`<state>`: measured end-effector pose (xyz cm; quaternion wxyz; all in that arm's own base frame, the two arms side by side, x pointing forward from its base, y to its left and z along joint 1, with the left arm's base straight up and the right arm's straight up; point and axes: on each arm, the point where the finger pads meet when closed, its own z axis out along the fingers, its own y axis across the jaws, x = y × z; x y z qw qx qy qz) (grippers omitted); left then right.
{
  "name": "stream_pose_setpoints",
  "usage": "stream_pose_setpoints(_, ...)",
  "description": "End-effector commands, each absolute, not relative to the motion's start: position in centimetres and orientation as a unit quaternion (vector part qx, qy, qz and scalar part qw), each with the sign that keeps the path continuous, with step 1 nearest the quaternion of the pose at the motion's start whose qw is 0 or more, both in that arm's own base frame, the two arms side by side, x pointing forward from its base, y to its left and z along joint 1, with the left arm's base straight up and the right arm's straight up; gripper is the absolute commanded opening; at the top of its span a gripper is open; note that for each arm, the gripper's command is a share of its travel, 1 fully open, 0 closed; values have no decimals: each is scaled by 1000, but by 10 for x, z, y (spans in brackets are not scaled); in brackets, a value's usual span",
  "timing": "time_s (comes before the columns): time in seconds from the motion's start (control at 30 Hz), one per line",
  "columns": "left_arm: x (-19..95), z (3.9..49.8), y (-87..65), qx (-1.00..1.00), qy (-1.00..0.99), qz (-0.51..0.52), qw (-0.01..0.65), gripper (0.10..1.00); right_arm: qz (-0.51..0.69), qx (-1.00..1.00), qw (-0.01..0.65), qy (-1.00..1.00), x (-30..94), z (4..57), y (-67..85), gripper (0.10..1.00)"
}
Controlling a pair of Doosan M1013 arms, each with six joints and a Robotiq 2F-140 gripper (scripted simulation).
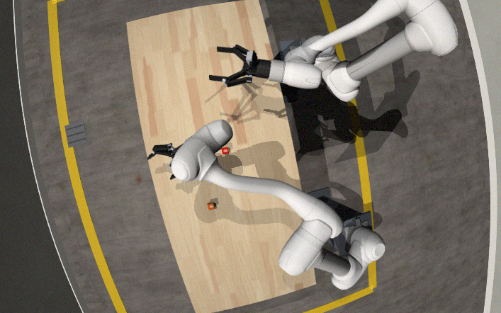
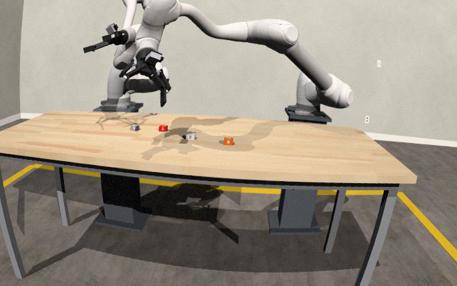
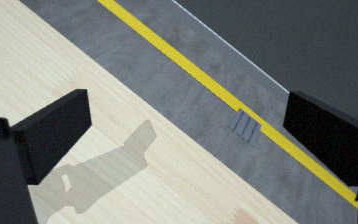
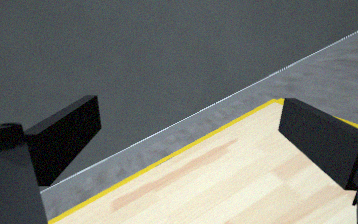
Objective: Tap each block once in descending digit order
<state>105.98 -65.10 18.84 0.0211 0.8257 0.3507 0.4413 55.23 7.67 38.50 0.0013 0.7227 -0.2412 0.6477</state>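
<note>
Blocks sit on pale wood below my grippers: red "3" (image 1: 224,150) (image 2: 163,128) and orange (image 1: 211,206) (image 2: 228,141) toward the arm bases from my left gripper (image 1: 160,167) (image 2: 142,90) (image 3: 187,107), with white "2" (image 2: 190,136) between them in the exterior view, and a grey one (image 2: 135,127) beyond red. Left and right gripper (image 1: 214,63) (image 2: 95,46) (image 4: 190,113) are both wide open, holding nothing, above the table (image 1: 237,272) (image 2: 294,160) (image 3: 20,65) (image 4: 220,175). Yellow lines cross the dark floor; a plain pale wall (image 2: 223,70) stands behind my arms.

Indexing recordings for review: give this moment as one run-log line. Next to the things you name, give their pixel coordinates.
left gripper (image 1: 160,168) (image 2: 142,88) (image 3: 187,107): open, raised | right gripper (image 1: 213,63) (image 2: 88,49) (image 4: 189,112): open, raised | red block (image 1: 224,150) (image 2: 163,128), orange block (image 1: 211,206) (image 2: 228,141), white block (image 2: 190,136), gray block (image 2: 135,127): on table (image 1: 244,272) (image 2: 294,156) (image 3: 10,75) (image 4: 280,185), untouched
</note>
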Motion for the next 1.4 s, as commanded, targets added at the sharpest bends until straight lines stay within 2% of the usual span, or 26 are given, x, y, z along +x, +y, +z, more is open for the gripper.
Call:
stream_pose_setpoints(0.0,1060,191,-651,825,351,442,22,1000,648,722,1,-241,553,386,77,1000)
stream_pose_setpoints(0.63,1062,192,-647,825,352,441,21,1000,648,723,3,-242,553,386,76,1000)
stream_pose_setpoints(1.37,1104,208,-510,828,370,421,-22,1000,633,730,50,-253,562,387,53,1000)
